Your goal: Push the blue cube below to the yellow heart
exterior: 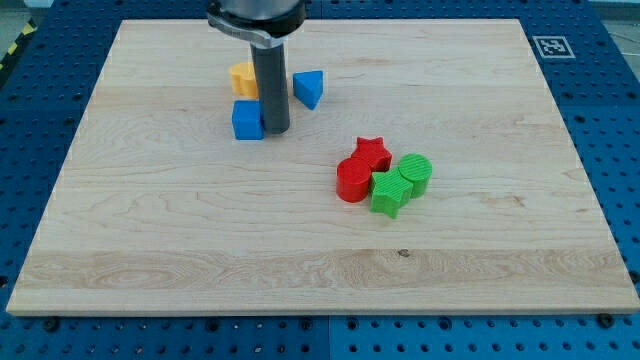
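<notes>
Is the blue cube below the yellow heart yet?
Yes: blue cube sits directly below yellow heart, my tip at its right.

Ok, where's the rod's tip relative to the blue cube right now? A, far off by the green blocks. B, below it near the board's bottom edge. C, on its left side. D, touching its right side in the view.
D: my tip sits right against the view's right side of the blue cube, which lies just below the yellow heart.
</notes>
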Robot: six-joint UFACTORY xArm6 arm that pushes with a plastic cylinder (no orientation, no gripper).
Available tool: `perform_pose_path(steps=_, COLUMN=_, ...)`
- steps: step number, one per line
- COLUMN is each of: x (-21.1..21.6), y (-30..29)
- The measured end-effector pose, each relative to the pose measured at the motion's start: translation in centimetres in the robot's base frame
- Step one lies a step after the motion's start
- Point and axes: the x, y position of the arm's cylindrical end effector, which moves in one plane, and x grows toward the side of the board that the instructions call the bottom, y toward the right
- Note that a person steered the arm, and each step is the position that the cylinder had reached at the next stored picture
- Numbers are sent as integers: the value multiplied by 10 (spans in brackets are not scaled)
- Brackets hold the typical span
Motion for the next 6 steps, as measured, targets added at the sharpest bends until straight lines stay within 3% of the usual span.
perform_pose_path(steps=4, x=49, y=24)
perform_pose_path(steps=6, x=43, y=13)
